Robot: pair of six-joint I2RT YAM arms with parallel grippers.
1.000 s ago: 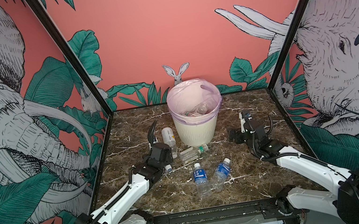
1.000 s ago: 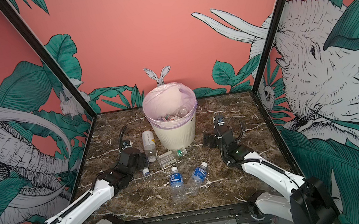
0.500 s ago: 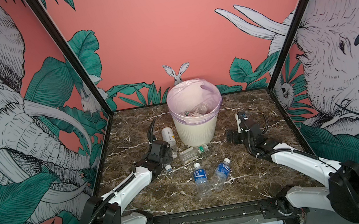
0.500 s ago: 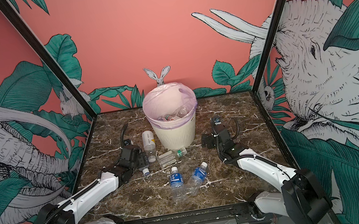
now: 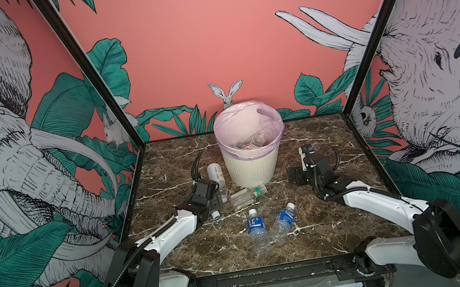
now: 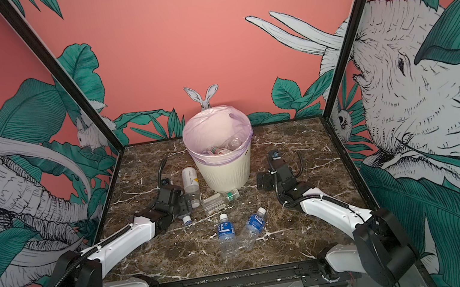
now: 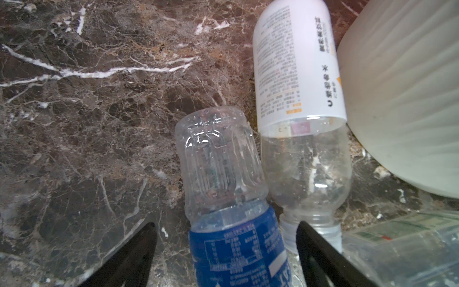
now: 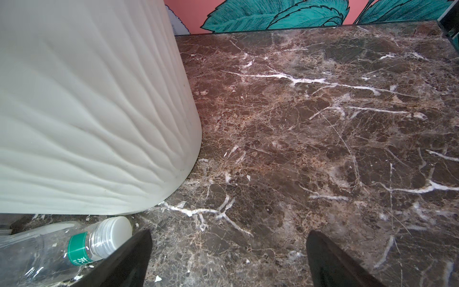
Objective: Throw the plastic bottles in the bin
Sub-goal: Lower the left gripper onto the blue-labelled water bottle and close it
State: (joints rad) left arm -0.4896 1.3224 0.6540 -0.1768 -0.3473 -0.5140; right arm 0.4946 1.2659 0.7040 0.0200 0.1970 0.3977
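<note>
On the walled marble table [image 7: 87, 124], left gripper [image 7: 225, 223] gapes astride a blue bottle [image 7: 221, 161], apparently untouched; right gripper [image 8: 229, 231] gapes above bare stone beside the bin [image 8: 87, 111].

We count 1 bin [image 5: 254, 171], cream-white w/ a lilac liner. On the desk [image 5: 331, 228] we count 5 bottles [image 6: 226, 230], all lying down: 1 white-and-yellow-label bottle [image 5: 215, 173], 1 green-band bottle [image 5: 247, 196] w/ a white cap, and 3 w/ blue labels: front blue bottle [image 5: 257, 228], neighbour blue bottle [image 5: 283, 220], and a third blue bottle [image 7: 231, 198], clearest in the left wrist view. The bin also holds loose bottles [image 5: 259, 138], too jumbled for an exact no. We count 2 arms, left arm [image 5: 174, 232] and right arm [image 5: 374, 203], each w/ 2 black fingers [image 7: 129, 261].
</note>
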